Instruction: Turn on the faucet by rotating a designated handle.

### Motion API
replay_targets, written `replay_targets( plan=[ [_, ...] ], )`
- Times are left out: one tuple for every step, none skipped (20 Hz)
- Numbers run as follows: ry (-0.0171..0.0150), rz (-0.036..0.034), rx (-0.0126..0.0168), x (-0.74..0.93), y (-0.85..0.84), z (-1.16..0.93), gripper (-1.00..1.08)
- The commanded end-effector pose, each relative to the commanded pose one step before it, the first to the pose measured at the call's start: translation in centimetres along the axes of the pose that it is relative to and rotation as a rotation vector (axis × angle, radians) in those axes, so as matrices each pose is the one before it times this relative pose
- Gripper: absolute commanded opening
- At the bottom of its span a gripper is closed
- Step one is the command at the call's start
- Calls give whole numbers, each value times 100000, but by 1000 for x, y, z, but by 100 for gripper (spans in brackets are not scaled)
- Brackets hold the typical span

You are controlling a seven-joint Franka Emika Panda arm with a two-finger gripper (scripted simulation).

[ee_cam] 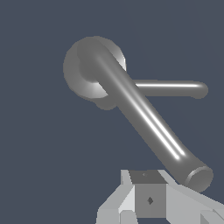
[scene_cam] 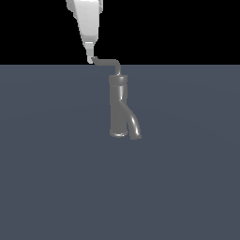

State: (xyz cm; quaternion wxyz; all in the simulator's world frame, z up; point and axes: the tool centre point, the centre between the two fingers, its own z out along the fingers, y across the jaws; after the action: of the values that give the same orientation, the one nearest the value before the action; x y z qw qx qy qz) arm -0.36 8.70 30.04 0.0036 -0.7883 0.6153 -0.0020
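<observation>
Flat slate-blue ground (scene_cam: 56, 178) fills the lower scene under a black backdrop. Down from the top comes the white arm, its gripper (scene_cam: 90, 59) tip touching the free end of the handle (scene_cam: 107, 62); whether the jaws are parted or closed cannot be told from either view. That thin rod runs toward the exterior view's right, then bends down into the faucet (scene_cam: 117, 105), which stands upright mid-scene with a dark collar and a curved spout (scene_cam: 133, 124) branching off low.
</observation>
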Motion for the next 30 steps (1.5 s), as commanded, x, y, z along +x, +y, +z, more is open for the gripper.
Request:
replay_targets(
  plan=[
    [179, 1341, -497, 1409, 1083, -12, -100],
    [-11, 52, -44, 283, 313, 13, -100],
    [0, 0, 0, 253, 325, -12, -100],
    [-10, 52, -44, 286, 317, 12, -100],
    [0, 0, 0, 256, 328, -13, -100],
    [-9, 53, -43, 289, 320, 11, -100],
    [0, 0, 0, 259, 331, -13, -100],
    [-8, 54, -43, 292, 324, 10, -100],
    [0, 0, 0, 263, 334, -13, -100],
    [-7, 67, -52, 302, 325, 14, -100],
    [0, 0, 0, 267, 337, -14, -100],
    [-3, 56, -41, 299, 331, 7, -100],
    [0, 0, 0, 272, 340, -16, -100],
    [0, 0, 0, 0, 0, 0, -100],
    [115, -1576, 416, -1112, -655, 12, -100],
    [-8, 115, -32, 666, 92, -1, -100],
    [-7, 115, -32, 661, 91, -1, -100],
    [-7, 115, -32, 656, 90, 0, -100],
    [-7, 115, -32, 650, 88, 0, -100],
    [-7, 115, -32, 644, 87, 0, -100],
    [-7, 115, -32, 638, 86, 0, -100],
    [-6, 105, -29, 626, 84, -1, -100],
    [-7, 115, -32, 624, 83, 0, -100],
    [-6, 105, -29, 612, 81, -1, -100],
    [-7, 115, -32, 610, 80, 1, -100],
    [-6, 94, -26, 592, 77, -2, -100],
    [-7, 105, -29, 590, 76, 0, -100],
    [-7, 94, -26, 576, 73, -1, -100],
    [-9, 115, -33, 579, 72, 2, -100],
    [-9, 93, -27, 557, 66, 0, -100]
  ],
)
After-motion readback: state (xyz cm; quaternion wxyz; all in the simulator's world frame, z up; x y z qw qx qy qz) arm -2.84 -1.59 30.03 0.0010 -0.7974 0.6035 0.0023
